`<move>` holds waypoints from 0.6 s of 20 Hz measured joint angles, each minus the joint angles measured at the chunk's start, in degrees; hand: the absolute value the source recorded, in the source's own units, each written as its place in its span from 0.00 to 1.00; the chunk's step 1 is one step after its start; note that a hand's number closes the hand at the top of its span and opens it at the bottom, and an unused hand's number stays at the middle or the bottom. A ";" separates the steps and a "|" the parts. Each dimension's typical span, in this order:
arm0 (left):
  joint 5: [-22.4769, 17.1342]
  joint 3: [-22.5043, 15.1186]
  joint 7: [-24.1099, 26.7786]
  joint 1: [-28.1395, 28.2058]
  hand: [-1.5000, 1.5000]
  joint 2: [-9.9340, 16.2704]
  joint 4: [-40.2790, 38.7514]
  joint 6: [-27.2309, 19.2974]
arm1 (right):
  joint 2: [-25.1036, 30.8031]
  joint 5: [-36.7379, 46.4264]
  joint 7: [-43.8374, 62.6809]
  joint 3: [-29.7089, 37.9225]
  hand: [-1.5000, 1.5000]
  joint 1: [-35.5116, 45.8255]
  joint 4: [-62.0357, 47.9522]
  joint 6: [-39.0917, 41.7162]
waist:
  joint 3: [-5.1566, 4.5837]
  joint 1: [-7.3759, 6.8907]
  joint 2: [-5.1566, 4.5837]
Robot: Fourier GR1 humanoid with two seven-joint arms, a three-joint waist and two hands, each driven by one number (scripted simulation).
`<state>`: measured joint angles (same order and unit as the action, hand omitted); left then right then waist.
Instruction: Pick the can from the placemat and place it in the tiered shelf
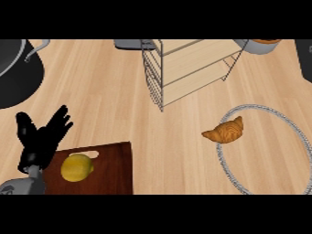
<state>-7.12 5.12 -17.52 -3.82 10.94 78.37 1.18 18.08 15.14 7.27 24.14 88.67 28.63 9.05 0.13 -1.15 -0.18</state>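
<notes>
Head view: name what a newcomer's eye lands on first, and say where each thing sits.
The tiered shelf of wire and pale wood stands at top centre on the wooden counter. A golden croissant lies on the left rim of a round grey-edged placemat at the right. At lower left, the black left hand rests open, fingers up, beside a yellow lemon on a dark cutting board.
</notes>
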 measured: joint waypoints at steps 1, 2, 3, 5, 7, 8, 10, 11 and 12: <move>0.00 -0.20 -0.19 0.06 0.50 -0.14 0.24 0.06 | 0.74 -0.57 0.20 0.90 0.00 0.11 -0.33 -0.85 | -0.03 -0.09 -0.05; 0.45 -0.57 -0.14 0.05 0.50 -0.60 0.26 -0.42 | 1.46 -1.00 0.28 1.60 0.00 0.20 -0.60 -1.63 | -0.01 -0.11 -0.08; 0.34 -0.35 -0.20 -0.06 0.50 -0.46 0.07 -0.31 | 1.95 -1.24 0.60 2.12 0.00 0.36 -0.79 -2.82 | 0.00 -0.11 -0.09; 0.78 -0.54 -0.07 -0.69 0.50 -0.96 -0.18 -0.92 | 3.42 -1.09 0.73 2.78 0.00 0.55 -1.19 -5.39 | 0.00 -0.15 -0.16; 1.05 -0.53 0.81 -0.59 0.50 -1.14 -0.51 -1.03 | 5.24 -0.67 0.74 3.15 0.00 0.06 -1.68 -7.41 | 0.01 -0.15 -0.19; 0.89 -0.43 1.19 -0.29 0.50 -0.95 -0.24 -0.66 | 6.82 -0.83 1.20 3.73 0.00 -0.04 -2.13 -7.77 | 0.00 -0.23 -0.21; 0.51 -0.39 0.97 -0.20 0.50 -0.70 0.16 -0.05 | 9.37 -1.14 1.22 5.04 0.00 -0.16 -3.13 -9.54 | -0.02 -0.52 -0.36; 0.84 -0.83 0.87 -0.25 0.50 -1.27 0.35 -0.50 | 10.71 -1.40 1.27 5.72 0.00 -0.35 -3.72 -10.01 | -0.02 -0.59 -0.42; 0.66 -0.73 0.89 -0.22 0.50 -1.15 0.37 -0.22 | 12.13 -1.93 1.25 6.52 0.00 -0.68 -4.22 -9.89 | -0.02 -0.58 -0.44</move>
<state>-6.46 4.39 -16.63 -4.04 9.79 78.74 0.96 30.21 13.21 8.52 30.66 88.00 24.40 -0.84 0.11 -1.73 -0.62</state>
